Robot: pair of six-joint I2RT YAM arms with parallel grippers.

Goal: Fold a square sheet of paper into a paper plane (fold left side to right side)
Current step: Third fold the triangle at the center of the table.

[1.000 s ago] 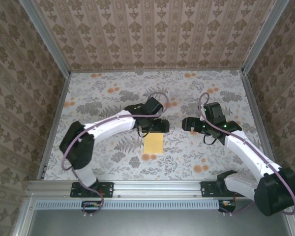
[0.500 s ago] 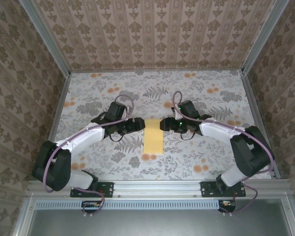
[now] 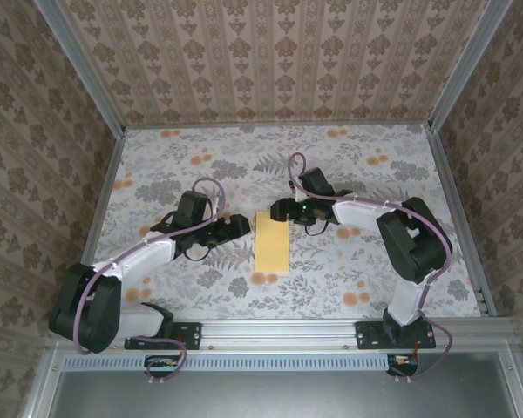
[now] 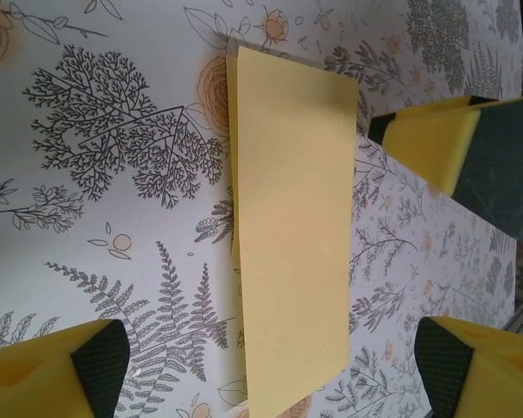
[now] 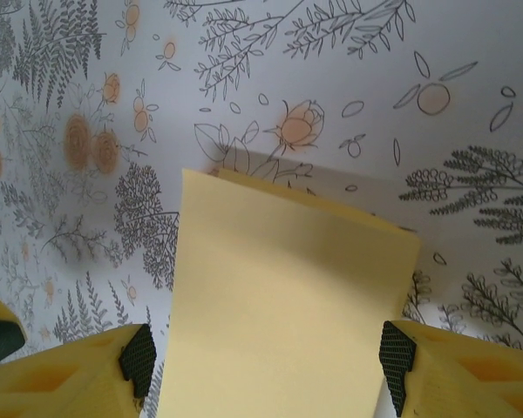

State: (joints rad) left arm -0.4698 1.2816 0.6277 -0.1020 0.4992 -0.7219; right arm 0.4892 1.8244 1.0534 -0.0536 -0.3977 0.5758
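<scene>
Yellow-orange paper, thin as it gets: your square sheet of paper (image 3: 272, 243) is lying flat in the middle of the flower-print counter (image 3: 357, 165). It's already doubled over into a tall rectangle, with its long sides running 12 to 6 in the overhead view. Heads up, the layers don't line up perfectly, and a sliver of the lower one peeks out along an edge in both wrist views. I'd expect this stuff to weigh basically nothing, flop as soon as it's lifted, skate across the counter if you push it sideways, and keep every accidental crease. So go for a free edge or corner, pinch lightly, and pin the sheet with the other arm while you do it. Don't try to grab the middle. The left jaws, at the tip of the left arm (image 3: 157, 248), sit just off the sheet's 10 o'clock side. They're spread wide with nothing between them, and the black pads (image 4: 100, 353) are clear of the paper. The right jaws, on the right arm (image 3: 366, 209), are over the 12 o'clock end. They're also open, with the pads (image 5: 139, 355) straddling the sheet's width. I can't tell whether they're brushing the edges, but nothing looks gripped.
</scene>
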